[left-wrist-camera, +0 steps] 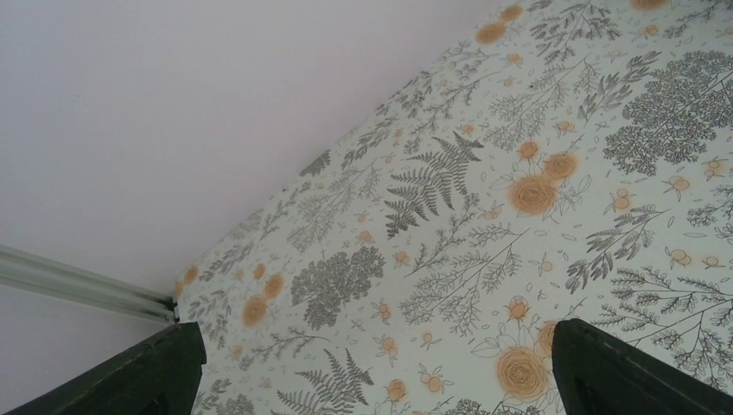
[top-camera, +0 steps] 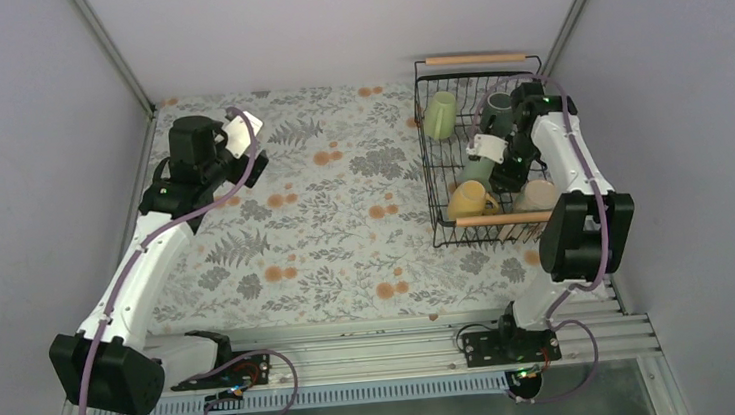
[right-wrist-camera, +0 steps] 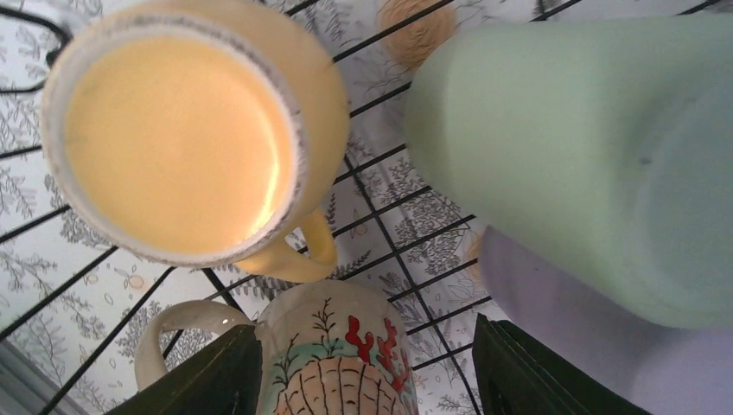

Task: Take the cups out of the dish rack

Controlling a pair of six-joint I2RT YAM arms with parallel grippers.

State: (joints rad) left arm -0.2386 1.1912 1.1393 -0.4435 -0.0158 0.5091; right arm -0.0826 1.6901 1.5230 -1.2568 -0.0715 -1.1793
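Note:
The black wire dish rack (top-camera: 426,152) stands at the back right. It holds an olive green cup (top-camera: 441,114), a dark green cup (top-camera: 498,108), a mint green cup (top-camera: 478,170), a yellow cup (top-camera: 470,199) and a beige cup (top-camera: 538,196). My right gripper (top-camera: 507,177) reaches down into the rack. In the right wrist view it (right-wrist-camera: 363,380) is open, its fingers either side of a white cup painted with a shell and coral (right-wrist-camera: 337,354), with the yellow cup (right-wrist-camera: 181,138), mint cup (right-wrist-camera: 579,156) and lavender cup (right-wrist-camera: 562,303) beyond. My left gripper (top-camera: 248,168) (left-wrist-camera: 376,380) is open and empty.
The rack's wire floor (right-wrist-camera: 380,216) lies under the cups, and its two wooden handles (top-camera: 476,58) run along the far and near ends. The floral tablecloth (top-camera: 324,211) spreads left of the rack. Grey walls close in the back and both sides.

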